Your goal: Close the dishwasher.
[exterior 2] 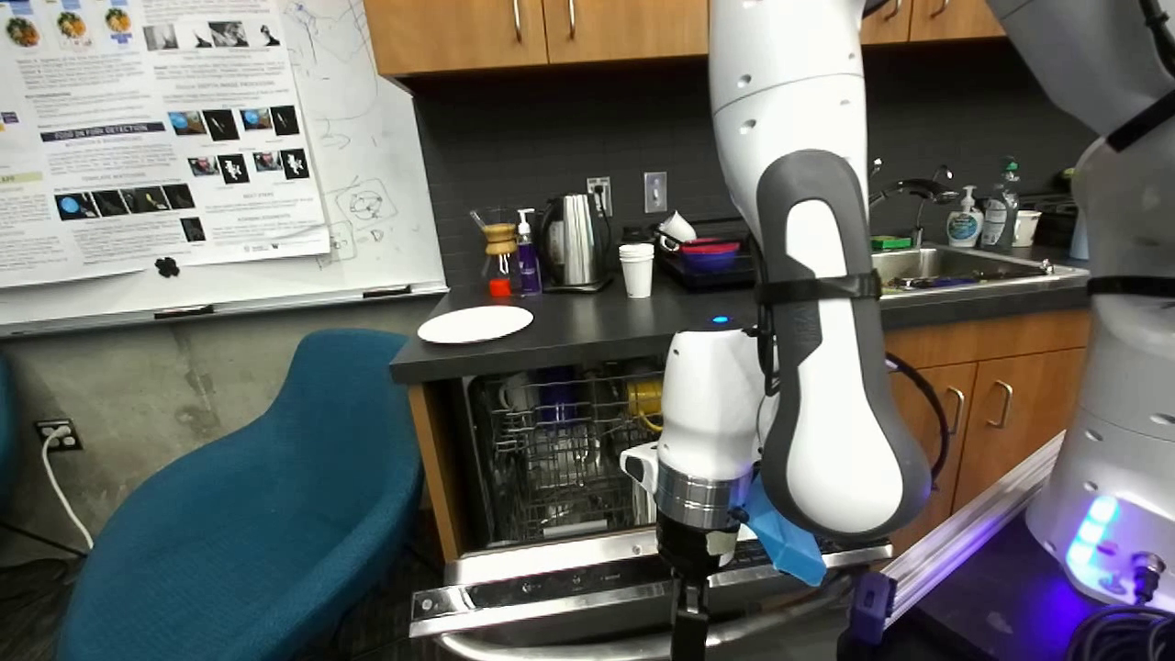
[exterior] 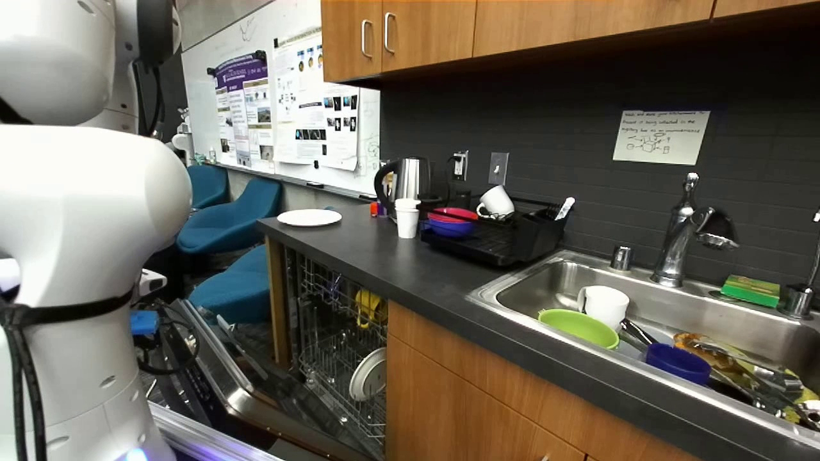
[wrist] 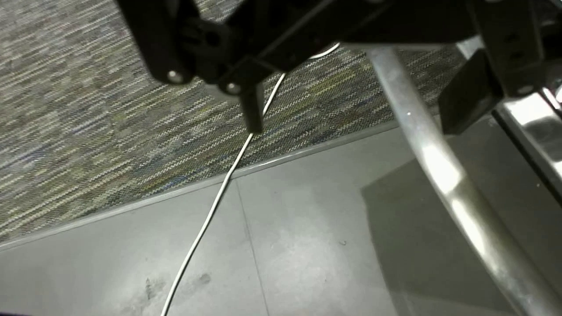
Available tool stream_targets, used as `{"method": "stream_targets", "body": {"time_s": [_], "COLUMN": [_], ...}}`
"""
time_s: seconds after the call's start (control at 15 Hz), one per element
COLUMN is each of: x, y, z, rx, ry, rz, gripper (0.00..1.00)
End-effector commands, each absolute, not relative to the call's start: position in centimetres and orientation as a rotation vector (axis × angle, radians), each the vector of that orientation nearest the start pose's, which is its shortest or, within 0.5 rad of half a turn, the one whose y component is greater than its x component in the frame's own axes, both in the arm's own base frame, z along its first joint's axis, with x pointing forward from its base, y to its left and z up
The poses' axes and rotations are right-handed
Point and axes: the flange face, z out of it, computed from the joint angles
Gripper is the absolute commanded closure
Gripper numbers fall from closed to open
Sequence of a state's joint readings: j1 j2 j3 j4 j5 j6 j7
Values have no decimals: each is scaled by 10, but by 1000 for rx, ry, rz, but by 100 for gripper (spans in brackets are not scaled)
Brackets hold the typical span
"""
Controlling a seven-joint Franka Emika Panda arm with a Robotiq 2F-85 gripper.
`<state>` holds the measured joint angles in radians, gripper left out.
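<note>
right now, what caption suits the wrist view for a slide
Open gripper framing the dishwasher handle, a white cord trailing over striped carpet.

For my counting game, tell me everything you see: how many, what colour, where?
dishwasher: one, grey, open under counter
kettle: one, silver and black, counter
cups: one stack, white, counter
dish rack: one, black, counter
sink and faucet: one each, silver, counter
plates: at least two, white, counter and dishwasher
mugs: at least three, white or yellow, in rack, sink, dishwasher
bowls: at least four, red, blue, green, in rack and sink
chairs: at least two, teal, past counter
posters: two, white and purple, whiteboard
cabinets: several, brown, above and below counter
cord: one, white, on floor
robot arm: one, white and grey, by dishwasher
gripper: one, black, open, near dishwasher handle
</note>
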<state>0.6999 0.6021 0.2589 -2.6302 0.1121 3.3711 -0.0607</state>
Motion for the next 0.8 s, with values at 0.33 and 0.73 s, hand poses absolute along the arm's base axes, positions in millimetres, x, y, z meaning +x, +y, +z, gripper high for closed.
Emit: {"method": "stream_targets", "body": {"time_s": [0.33,0.73], "x": [266,270], "y": [313,309], "z": [74,73], "rx": [-2775,-2794], "ry": [-1170,-1136], "rz": [-255,-274], "gripper": [0,0]}}
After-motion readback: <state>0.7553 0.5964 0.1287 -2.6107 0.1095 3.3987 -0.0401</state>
